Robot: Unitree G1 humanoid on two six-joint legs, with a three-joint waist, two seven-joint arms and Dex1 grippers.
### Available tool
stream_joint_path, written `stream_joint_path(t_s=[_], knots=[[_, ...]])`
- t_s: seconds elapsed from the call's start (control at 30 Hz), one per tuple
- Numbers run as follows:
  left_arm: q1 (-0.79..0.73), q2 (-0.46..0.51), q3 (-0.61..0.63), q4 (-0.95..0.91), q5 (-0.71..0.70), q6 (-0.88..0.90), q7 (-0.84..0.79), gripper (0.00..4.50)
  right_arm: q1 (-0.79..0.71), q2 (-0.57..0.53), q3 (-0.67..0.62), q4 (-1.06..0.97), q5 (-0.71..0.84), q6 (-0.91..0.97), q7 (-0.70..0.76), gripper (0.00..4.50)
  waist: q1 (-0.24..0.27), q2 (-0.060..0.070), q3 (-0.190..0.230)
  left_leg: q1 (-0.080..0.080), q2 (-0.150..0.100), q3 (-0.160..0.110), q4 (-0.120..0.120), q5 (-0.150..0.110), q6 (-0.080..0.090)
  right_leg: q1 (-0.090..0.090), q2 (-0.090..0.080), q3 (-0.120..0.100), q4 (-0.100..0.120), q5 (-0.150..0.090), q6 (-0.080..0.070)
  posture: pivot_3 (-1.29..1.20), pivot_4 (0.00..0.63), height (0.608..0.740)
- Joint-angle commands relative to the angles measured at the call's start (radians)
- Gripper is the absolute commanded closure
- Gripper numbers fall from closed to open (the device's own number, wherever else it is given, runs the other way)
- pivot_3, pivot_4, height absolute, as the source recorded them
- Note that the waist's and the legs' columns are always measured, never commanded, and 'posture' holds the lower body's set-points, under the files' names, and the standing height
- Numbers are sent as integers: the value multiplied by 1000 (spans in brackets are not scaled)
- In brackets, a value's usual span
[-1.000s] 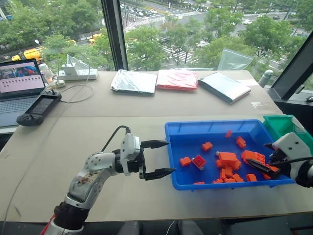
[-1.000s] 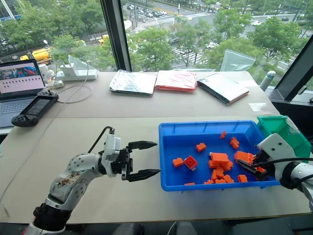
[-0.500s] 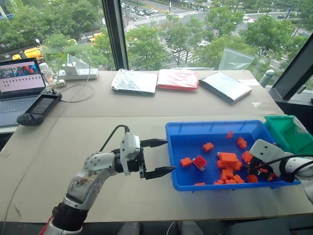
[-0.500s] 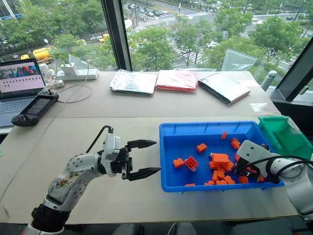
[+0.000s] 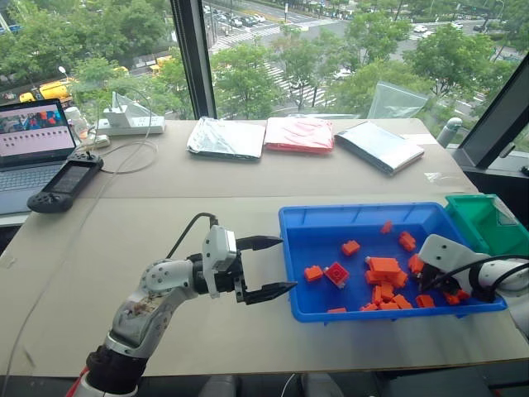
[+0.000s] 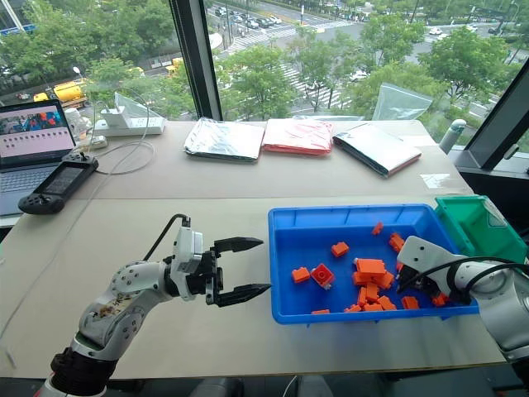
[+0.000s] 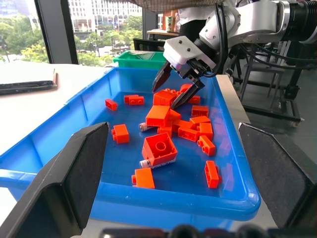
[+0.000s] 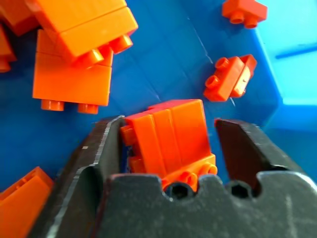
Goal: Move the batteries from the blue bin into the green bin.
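Lying among orange bricks (image 7: 159, 148), batteries (image 7: 146, 162) apart from right claw (image 7: 179, 85)

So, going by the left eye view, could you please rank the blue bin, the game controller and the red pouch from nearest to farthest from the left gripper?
1. The blue bin, just beyond the left gripper, to the robot's right.
2. The red pouch, by the window.
3. The game controller, farthest, off on the robot's left, beside the laptop.

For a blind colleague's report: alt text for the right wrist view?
The right gripper straddles an orange brick, one finger touching it, the other apart. More orange bricks lie on the blue bin floor.
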Motion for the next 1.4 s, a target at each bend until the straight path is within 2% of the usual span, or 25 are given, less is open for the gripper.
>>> stream_joint_path(t_s=[0.03,0.3,0.47,0.73,0.9,1.1,1.13,1.27,1.3,1.4], knots=[[7,4,5,-33,-4,-5,5,0,-5,4,-9,4,-13,-13,11,2464,0,0,0,0,0,0,0,0,0,0,0,0,0,0,0,0,150,740],[4,4,2,-14,8,-13,1,0,-2,10,-33,-7,-20,-5,-14,2472,0,0,0,0,0,0,0,0,0,0,0,0,0,0,0,0,150,740],[-2,0,-3,-3,14,-14,0,0,-28,34,-99,-20,1,19,-49,2472,0,0,0,0,0,0,0,0,0,0,0,0,0,0,0,0,150,740],[-12,-1,-1,-4,3,5,6,0,-146,141,-241,-72,160,240,-73,2472,-2,1,0,0,0,-1,0,0,0,-1,1,1,1,0,0,0,150,740],[-17,-2,0,0,7,5,10,0,-244,213,-222,-1,173,368,-144,2472,-1,1,0,0,0,-1,0,0,0,-1,0,1,1,0,0,0,150,740],[-12,2,-3,5,18,-1,13,0,-346,262,-177,184,114,294,-243,2472,0,1,0,-1,-2,0,-1,0,0,-1,0,0,0,0,0,0,150,740],[-10,3,-3,5,20,-1,13,0,-354,264,-171,201,105,282,-250,1486,-1,1,0,-1,-2,0,-1,0,0,-2,0,0,1,0,0,0,150,740],[-3,3,0,1,23,-1,15,0,-365,260,-168,199,102,266,-256,226,-1,2,0,-2,-2,0,-1,0,0,-3,0,1,1,0,0,0,150,740],[1,3,1,-2,23,0,16,0,-364,255,-173,186,105,271,-252,29,-1,2,0,-2,-2,0,-1,0,0,-3,0,1,1,0,0,0,150,740],[11,7,-1,-9,26,0,16,0,-350,228,-200,133,121,313,-229,29,-2,2,0,-2,-2,0,-1,0,0,-3,0,1,1,0,0,0,150,740]])
